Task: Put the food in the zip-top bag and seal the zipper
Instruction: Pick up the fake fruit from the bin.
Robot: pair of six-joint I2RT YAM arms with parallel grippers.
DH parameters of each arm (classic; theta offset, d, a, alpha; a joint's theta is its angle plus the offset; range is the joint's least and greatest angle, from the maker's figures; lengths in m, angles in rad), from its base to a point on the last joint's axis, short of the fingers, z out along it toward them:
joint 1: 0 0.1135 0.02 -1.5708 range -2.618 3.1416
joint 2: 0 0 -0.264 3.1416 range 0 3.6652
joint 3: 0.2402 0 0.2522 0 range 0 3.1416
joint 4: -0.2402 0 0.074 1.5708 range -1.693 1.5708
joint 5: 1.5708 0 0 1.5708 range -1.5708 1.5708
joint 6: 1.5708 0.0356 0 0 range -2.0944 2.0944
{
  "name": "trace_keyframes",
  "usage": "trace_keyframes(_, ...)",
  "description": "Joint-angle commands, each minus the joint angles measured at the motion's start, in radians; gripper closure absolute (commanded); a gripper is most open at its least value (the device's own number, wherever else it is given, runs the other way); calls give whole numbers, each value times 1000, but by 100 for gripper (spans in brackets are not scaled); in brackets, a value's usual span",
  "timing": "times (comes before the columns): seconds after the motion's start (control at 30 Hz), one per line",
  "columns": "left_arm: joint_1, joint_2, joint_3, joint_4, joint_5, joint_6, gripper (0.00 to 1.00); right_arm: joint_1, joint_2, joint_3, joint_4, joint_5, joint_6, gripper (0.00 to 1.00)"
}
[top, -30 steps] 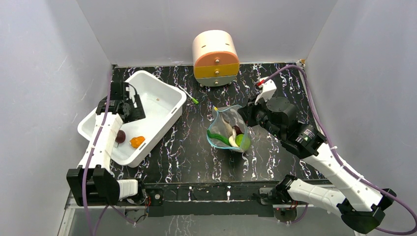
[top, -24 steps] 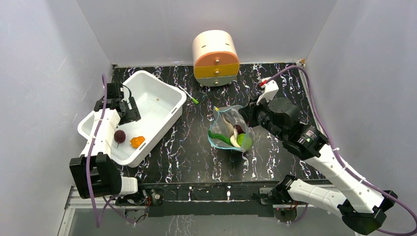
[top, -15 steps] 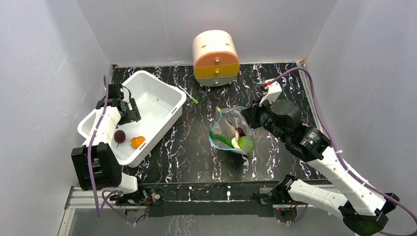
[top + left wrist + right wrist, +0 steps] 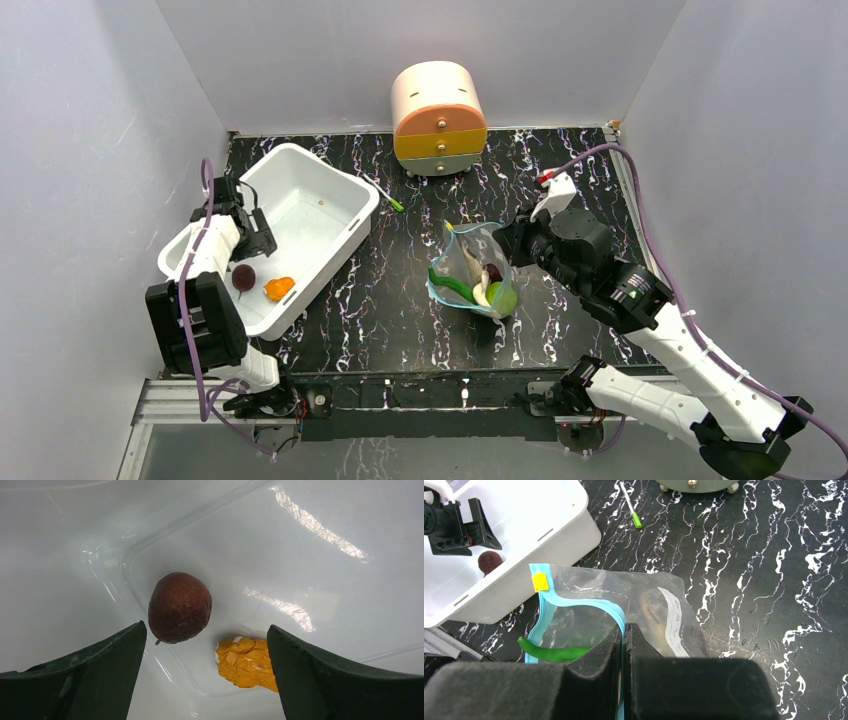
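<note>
zip-top bag [image 4: 470, 268] sits mid-table [image 4: 380, 300], mouth facing the white tub [image 4: 330, 200]. The teal zipper [image 4: 574, 602] is unsealed and bowed open, with its yellow tab [image 4: 540, 581] at the far end. Inside the bag are a green pepper [image 4: 554, 653], a lime-green fruit [image 4: 502, 297] and something dark beside it. The fish can't be picked out for sure.

The right pincer [image 4: 623, 635] is clamped flat on one lip of the bag at the zipper, propping the mouth up.

Two foods are not bagged yet. The dark ball [image 4: 179, 607] and orange lump [image 4: 247, 661] lie in the near corner of the tub, just beside each other but apart. The left pincer [image 4: 206, 630] hangs over them, spread wide and holding nothing. In the wrist view the ball is nearer its left finger and the lump nearer its right.

Risks, as judged from here:
- The ball is round and the tub floor is slick. An off-centre close likely squirts it out or rolls it into the corner.
- The lump is close enough that the pincer may nudge it or trap both.
- The tub wall beside the ball may block one finger on the way down.
- The bag is held by one lip only, so the mouth may sag shut or the film may slip when food goes in.
- The pepper tip looks to poke past the zipper line. Left there, it would foul the seal.
</note>
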Motion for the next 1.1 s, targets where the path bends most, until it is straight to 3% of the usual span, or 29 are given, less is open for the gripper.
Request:
trace_keyframes(0.0, 9, 10, -39, 1, -36, -6, 12, 1, -39, -2, 71, 36, 25, 100)
trace_keyframes(0.27, 25, 41, -78, 66, 16, -45, 23, 0, -46, 9, 42, 49, 25, 100)
trace_keyframes(0.57, 26, 154, -24, 87, 105, -29, 46, 0, -70, 3, 16, 56, 23, 100)
trace_keyframes(0.8, 24, 145, 12, 39, 164, -66, 66, 0, -71, 6, 20, 55, 14, 100)
trace_keyframes(1.07, 19, 59, 77, -30, 178, -55, 71, 1, -59, -8, 2, 65, 99, 100)
